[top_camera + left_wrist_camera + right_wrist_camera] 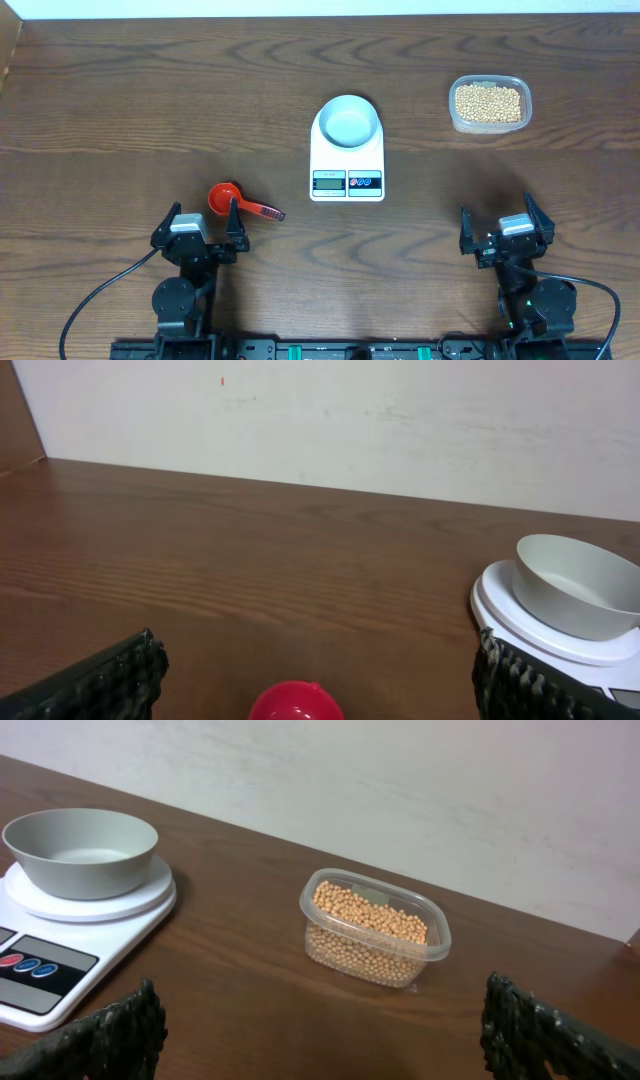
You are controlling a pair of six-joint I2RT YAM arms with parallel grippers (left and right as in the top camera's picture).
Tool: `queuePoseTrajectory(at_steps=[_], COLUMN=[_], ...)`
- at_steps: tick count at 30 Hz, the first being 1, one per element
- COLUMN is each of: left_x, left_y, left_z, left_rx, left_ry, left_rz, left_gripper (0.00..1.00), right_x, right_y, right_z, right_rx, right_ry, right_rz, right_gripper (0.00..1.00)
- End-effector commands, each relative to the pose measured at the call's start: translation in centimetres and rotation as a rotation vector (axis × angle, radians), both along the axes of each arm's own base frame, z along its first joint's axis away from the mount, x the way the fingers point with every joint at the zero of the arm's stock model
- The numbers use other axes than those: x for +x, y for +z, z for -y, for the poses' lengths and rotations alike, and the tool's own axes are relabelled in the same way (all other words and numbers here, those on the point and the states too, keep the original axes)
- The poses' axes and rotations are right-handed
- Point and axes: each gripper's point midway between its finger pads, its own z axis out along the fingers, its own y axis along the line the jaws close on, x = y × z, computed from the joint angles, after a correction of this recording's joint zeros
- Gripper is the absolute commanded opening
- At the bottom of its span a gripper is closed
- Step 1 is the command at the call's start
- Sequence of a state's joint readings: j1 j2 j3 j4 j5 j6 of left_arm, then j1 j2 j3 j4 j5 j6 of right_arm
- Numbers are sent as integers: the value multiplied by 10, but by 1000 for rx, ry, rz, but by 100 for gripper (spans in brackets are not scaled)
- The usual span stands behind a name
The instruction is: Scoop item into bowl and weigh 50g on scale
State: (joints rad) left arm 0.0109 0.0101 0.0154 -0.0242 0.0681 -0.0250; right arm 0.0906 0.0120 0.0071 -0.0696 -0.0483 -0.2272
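Observation:
Tan-yellow beans [488, 101] fill a clear plastic tub [489, 123] at the back right; they also show in the right wrist view [372, 917]. The white bowl [348, 122] stands empty on the white scale [347, 170] at the middle of the table, and shows in the wrist views too [578, 585] [82, 848]. A red scoop [227, 199] lies just ahead of my left gripper [203, 230], which is open and empty. My right gripper [505, 228] is open and empty near the front right.
The scoop's red cup [296, 702] shows at the bottom of the left wrist view, between the fingers. A pale wall stands behind the table's far edge. The scale's dark button panel [30, 966] faces the front.

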Motion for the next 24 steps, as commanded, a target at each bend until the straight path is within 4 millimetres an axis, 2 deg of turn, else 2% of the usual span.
queuePoseTrajectory(at_steps=[1,22,24], left_x=[-1,-1,0], left_y=[-14,-15,-5], left_z=[1,-4,-12], left_rx=[12,35,47], left_ry=[-9,22,67], left_rz=[-47,-48,-9], left_gripper=[100,100,100], right_x=[0,0,0], right_y=[0,0,0], right_z=[-1,-1,-1], right_rx=[9,9,9], right_ry=[3,3,3], right_rz=[-1,-1,-1], right_gripper=[99,99,99])
